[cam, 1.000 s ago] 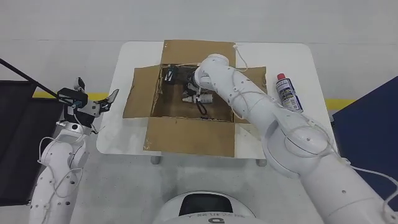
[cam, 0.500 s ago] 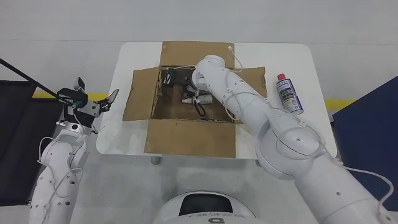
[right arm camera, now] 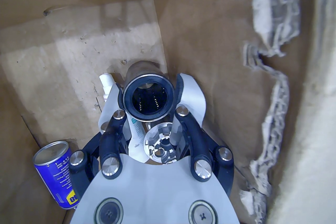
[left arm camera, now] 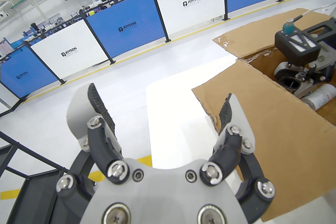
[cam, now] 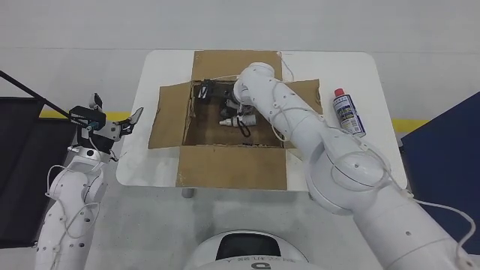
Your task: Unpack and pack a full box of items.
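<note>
The open cardboard box (cam: 171,112) stands in the middle of the white table (cam: 150,165). My right gripper (right arm camera: 148,88) is down inside it, shut on a metal cylinder (right arm camera: 148,101) with a dark ring at its end. Under the gripper lie a white tube (right arm camera: 107,82) and a toothed metal part (right arm camera: 160,146). A blue can (right arm camera: 56,172) stands by the box wall. From the left wrist view the right gripper (left arm camera: 291,80) holds the cylinder just above a white bottle (left arm camera: 319,97). My left gripper (left arm camera: 161,101) is open and holds nothing, off the table's left edge (cam: 118,112).
A red-capped spray can (cam: 349,112) lies on the table right of the box. The four box flaps (cam: 232,166) are folded outward over the tabletop. Torn paper tape (right arm camera: 273,57) hangs on the inner wall. Blue and white fence panels (left arm camera: 131,22) stand far off.
My right arm is in the same place, but its gripper has closed on the cylinder. The left arm has stayed where it was.
</note>
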`<act>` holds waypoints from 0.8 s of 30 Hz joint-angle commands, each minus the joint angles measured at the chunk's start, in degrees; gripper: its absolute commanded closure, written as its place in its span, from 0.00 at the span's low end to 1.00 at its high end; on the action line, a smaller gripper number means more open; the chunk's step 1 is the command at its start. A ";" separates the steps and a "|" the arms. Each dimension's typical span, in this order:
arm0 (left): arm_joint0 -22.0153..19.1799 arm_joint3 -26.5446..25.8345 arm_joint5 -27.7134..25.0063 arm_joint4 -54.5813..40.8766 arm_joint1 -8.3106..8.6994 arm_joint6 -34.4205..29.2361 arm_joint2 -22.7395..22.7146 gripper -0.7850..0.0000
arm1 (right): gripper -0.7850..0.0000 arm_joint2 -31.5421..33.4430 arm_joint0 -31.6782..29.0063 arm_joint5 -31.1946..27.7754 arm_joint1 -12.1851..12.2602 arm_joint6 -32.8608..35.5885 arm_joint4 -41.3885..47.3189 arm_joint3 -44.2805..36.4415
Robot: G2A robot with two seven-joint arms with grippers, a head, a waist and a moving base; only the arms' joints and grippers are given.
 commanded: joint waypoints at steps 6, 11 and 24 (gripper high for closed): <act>0.00 0.00 0.00 0.00 0.00 0.00 0.00 0.00 | 1.00 0.01 0.74 -2.72 1.44 -5.41 -3.02 -0.88; 0.00 0.00 0.00 0.00 0.00 0.00 0.00 0.00 | 1.00 -0.02 0.70 -5.49 2.98 -8.55 -5.47 -2.96; 0.00 0.00 0.00 0.00 0.00 0.00 0.00 0.00 | 1.00 2.47 0.56 -13.13 11.38 -22.74 -12.65 -11.55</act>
